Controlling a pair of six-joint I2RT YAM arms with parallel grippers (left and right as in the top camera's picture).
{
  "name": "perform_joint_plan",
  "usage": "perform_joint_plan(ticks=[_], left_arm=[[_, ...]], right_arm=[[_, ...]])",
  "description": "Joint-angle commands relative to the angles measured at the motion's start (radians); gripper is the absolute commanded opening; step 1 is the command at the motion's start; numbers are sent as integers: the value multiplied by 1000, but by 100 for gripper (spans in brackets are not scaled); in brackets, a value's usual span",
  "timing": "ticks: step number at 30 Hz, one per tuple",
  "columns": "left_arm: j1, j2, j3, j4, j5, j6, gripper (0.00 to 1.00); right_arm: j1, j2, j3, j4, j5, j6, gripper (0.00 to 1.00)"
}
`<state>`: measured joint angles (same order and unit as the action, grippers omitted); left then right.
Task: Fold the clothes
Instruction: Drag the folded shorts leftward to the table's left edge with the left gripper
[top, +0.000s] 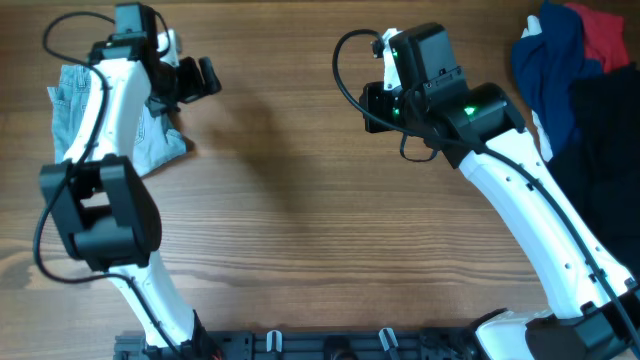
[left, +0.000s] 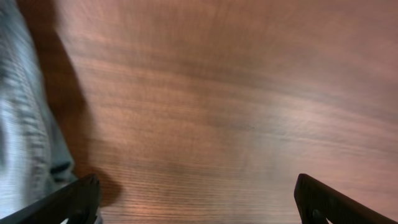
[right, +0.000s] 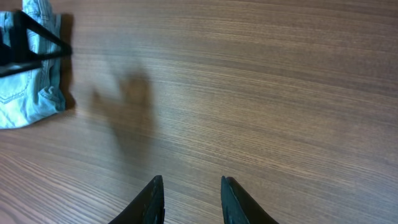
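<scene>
The light blue denim shorts (top: 68, 108) lie bunched, perhaps partly folded, at the wooden table's (top: 300, 220) far left, under the left arm. The left gripper (top: 200, 78) hangs beside them, spread wide and empty. The right gripper (right: 189, 199) is parted, grasping nothing, well apart. Navy (top: 555, 60), red (top: 605, 35) and black (top: 600, 130) garments are heaped far right.

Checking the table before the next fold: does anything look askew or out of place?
Nothing is spilled or damaged. The denim shorts look bunched rather than flat, at the left edge of the table, partly under the left arm. A heap of navy, red and black garments sits in the far right corner.
</scene>
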<state>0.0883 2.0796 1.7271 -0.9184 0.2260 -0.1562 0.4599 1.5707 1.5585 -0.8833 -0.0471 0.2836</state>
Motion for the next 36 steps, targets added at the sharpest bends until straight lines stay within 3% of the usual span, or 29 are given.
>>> perform_joint_plan(ticks=[1, 5, 12, 23, 36], left_arm=[[-2, 69, -7, -30, -29, -13, 100], [0, 94, -9, -62, -36, -13, 99], [37, 119, -9, -183, -218, -93, 100], [140, 119, -9, -216, -230, -102, 100], [56, 118, -8, -200, -200, -58, 100]], right_arm=[[1, 3, -6, -8, 6, 7, 30], [1, 3, -6, -9, 6, 7, 30], [1, 3, -6, -17, 6, 6, 30], [0, 3, -6, -22, 6, 5, 29], [0, 3, -6, -22, 6, 5, 29]])
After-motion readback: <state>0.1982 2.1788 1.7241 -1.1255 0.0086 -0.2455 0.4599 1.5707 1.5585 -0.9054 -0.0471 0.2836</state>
